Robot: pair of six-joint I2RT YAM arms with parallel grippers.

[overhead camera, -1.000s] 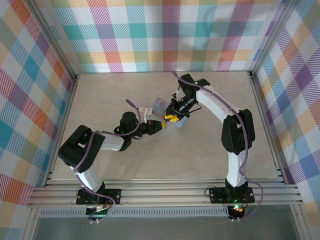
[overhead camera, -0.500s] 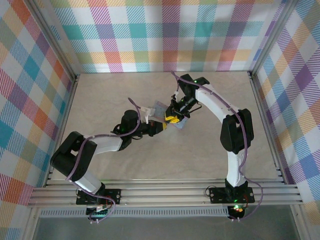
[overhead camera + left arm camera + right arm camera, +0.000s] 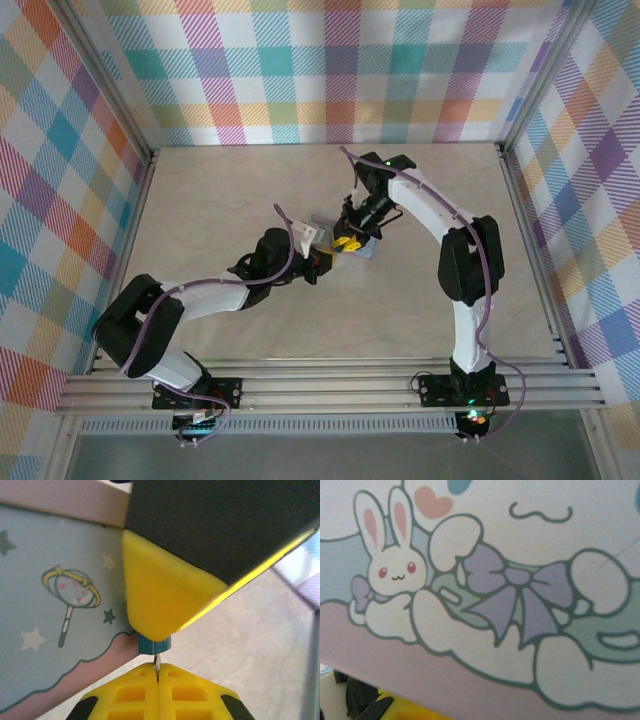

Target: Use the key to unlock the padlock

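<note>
The padlock (image 3: 154, 644) is a tiny dark blue block at the corner of the pastel tin box (image 3: 50, 605). It pokes out from under a yellow finger (image 3: 165, 595) of my right gripper (image 3: 350, 240), which is closed on it. My left gripper (image 3: 158, 669) is shut on the key (image 3: 157, 664), a thin metal blade. The blade's tip touches the padlock's underside. In the top view my left gripper (image 3: 330, 252) meets the right one at the box (image 3: 366, 250). The right wrist view looks onto the box lid (image 3: 520, 580) with its bunny picture.
The box sits mid-table on the beige tabletop (image 3: 230, 190). Checked cloth walls (image 3: 320, 70) and aluminium posts enclose the table on three sides. The right arm (image 3: 470, 260) arches over the right half, and the left arm (image 3: 200, 295) lies low across the near left.
My left arm has turned its gripper a little, keeping the key close to the padlock. The right gripper has stayed nearly still at the box.
</note>
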